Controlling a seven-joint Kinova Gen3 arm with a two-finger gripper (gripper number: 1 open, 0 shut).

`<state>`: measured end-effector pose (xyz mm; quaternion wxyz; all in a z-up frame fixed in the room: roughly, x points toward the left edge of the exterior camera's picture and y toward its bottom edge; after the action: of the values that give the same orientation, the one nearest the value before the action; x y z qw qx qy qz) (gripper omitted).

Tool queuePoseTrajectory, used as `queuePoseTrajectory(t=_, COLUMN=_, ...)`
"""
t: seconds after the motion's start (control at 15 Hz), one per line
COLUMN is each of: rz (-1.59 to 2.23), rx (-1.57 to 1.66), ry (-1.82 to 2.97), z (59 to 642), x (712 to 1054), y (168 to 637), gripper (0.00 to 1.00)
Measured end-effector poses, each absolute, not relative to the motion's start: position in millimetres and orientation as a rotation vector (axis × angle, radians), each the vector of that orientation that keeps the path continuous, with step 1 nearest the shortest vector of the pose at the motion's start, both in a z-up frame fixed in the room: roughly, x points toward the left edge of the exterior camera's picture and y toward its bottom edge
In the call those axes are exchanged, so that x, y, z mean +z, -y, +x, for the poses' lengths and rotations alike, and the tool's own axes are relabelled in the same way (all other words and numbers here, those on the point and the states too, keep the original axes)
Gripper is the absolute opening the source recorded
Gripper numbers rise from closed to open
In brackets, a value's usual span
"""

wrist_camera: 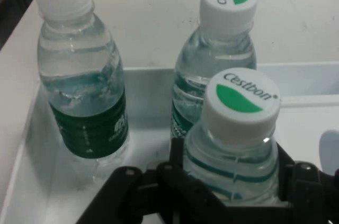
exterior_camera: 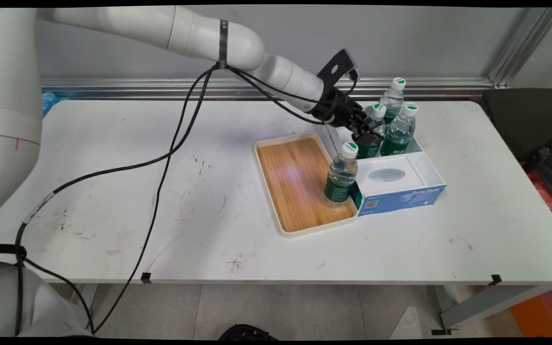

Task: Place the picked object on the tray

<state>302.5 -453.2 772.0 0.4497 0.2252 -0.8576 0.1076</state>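
Observation:
My gripper [exterior_camera: 370,137] reaches down into the far end of a white box [exterior_camera: 428,166] with a blue front, and it is shut on a water bottle [exterior_camera: 377,120] with a white and green cap and a green label. In the hand view this bottle [wrist_camera: 236,144] stands between the fingers [wrist_camera: 176,156], which press on both its sides. Two more such bottles [exterior_camera: 400,130] [exterior_camera: 393,96] stand close behind it in the box, seen in the hand view as the left bottle [wrist_camera: 82,81] and the rear bottle [wrist_camera: 222,49].
A wooden tray [exterior_camera: 291,175] with a cream rim lies left of the box, touching it. One water bottle [exterior_camera: 341,175] stands upright on the tray's right side. Black cables [exterior_camera: 170,143] hang from the arm over the table's left half.

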Motion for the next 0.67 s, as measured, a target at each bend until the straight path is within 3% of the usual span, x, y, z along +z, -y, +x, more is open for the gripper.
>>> queuePoseTrajectory(t=0.67, rz=0.528, rx=0.322, ry=2.093, z=315.1, x=809.0, y=458.1, gripper=0.0)
